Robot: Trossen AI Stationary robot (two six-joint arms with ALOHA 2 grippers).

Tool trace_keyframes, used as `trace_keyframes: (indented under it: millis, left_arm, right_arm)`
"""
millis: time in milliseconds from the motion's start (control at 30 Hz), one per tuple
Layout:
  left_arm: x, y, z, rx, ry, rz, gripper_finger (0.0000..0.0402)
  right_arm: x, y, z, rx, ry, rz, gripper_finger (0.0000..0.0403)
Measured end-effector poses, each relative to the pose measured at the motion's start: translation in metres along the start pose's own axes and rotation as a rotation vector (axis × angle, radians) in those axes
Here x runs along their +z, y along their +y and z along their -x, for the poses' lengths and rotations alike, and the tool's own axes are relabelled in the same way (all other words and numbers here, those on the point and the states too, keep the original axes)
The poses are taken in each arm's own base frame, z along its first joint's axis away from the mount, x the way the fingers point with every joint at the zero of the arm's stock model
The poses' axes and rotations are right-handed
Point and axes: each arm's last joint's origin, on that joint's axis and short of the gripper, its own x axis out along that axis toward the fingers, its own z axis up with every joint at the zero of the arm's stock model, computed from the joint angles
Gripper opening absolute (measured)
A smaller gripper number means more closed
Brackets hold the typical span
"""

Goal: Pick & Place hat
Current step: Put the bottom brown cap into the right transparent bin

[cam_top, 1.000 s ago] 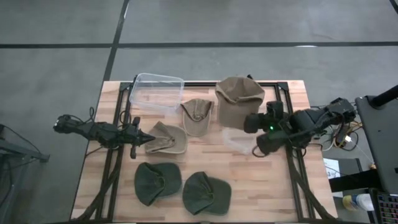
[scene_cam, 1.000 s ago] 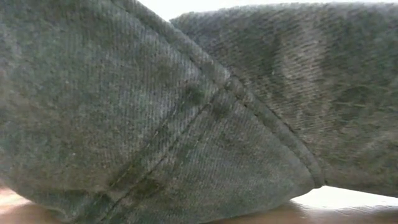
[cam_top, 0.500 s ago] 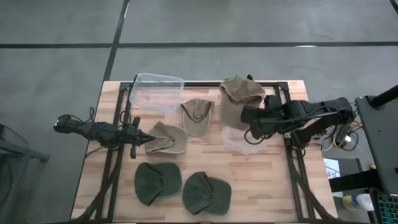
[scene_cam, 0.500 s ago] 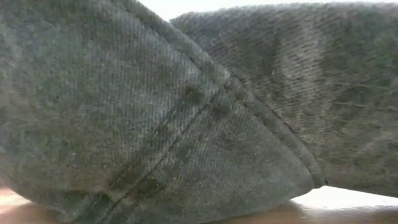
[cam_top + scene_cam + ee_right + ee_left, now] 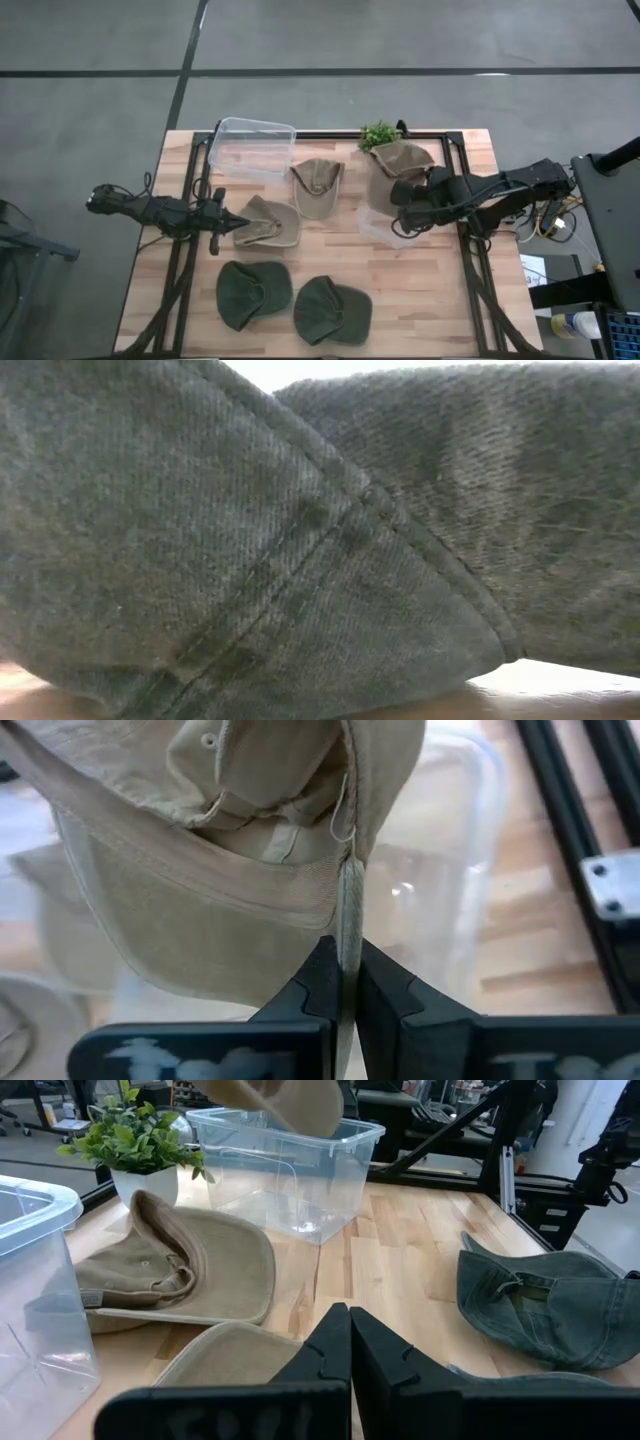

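My right gripper is shut on a tan hat, held over a small clear container at the table's right. In the left wrist view this hat hangs above that container. My left gripper is shut, with its tips at the edge of a second tan hat lying on the wood. A third tan hat lies mid-table. Two green hats lie near the front edge. My right gripper pinches a thin edge of the tan hat between its two fingers. It comes from the table's right, angled steeply down. The hat is lifted clear and spreads out beyond the fingertips, above the clear container. My left gripper: I cannot tell whether it touches the hat in front of it.
A larger clear box stands at the far left of the table. A small potted plant stands at the far edge behind the held hat. Green hat cloth fills the low view. Black frame rails run along both sides.
My right gripper has come down and moved slightly toward the table's front, carrying the tan hat lower over the clear container. The hat no longer covers the potted plant, which now shows behind it. The gripper stays shut on it.
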Motion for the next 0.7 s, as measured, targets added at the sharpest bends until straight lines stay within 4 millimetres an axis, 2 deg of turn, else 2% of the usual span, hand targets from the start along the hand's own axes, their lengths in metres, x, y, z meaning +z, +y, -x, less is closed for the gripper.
trace_keyframes:
  millis: [267, 700]
  left_arm:
    - [0.0, 0.0, 0.0, 0.0, 0.0, 0.0, 0.0]
    - [0.0, 0.0, 0.0, 0.0, 0.0, 0.0, 0.0]
  right_arm:
    - [-0.009, -0.012, -0.021, -0.143, 0.077, -0.024, 0.0013]
    - [-0.014, -0.006, -0.023, -0.092, 0.119, 0.033, 0.0015]
